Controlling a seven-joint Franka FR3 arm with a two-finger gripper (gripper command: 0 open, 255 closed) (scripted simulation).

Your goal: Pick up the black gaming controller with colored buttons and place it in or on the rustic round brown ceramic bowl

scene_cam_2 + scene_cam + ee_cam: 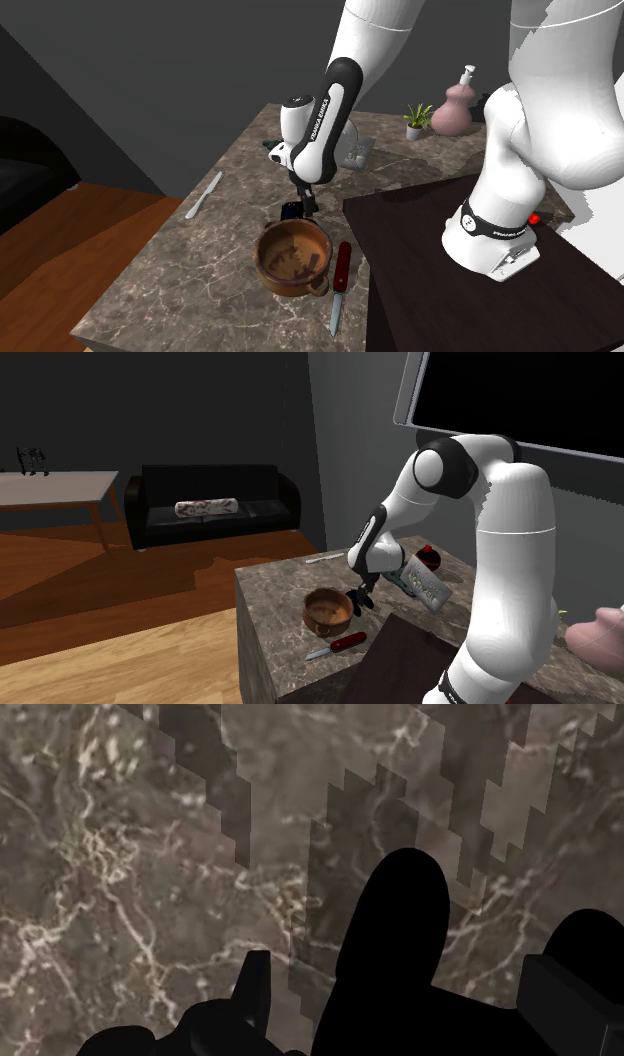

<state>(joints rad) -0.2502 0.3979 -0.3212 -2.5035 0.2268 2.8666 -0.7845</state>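
the gripper (304,205) hangs over the marble table (190,270) just beside the brown bowl (263,262), black controller (395,934) at its tip, grasp impossible to tell.

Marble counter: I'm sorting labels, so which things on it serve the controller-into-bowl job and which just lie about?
Job: black controller, brown bowl, gripper.
Lying about: table knife, red pocket knife, potted plant, pink pump bottle.
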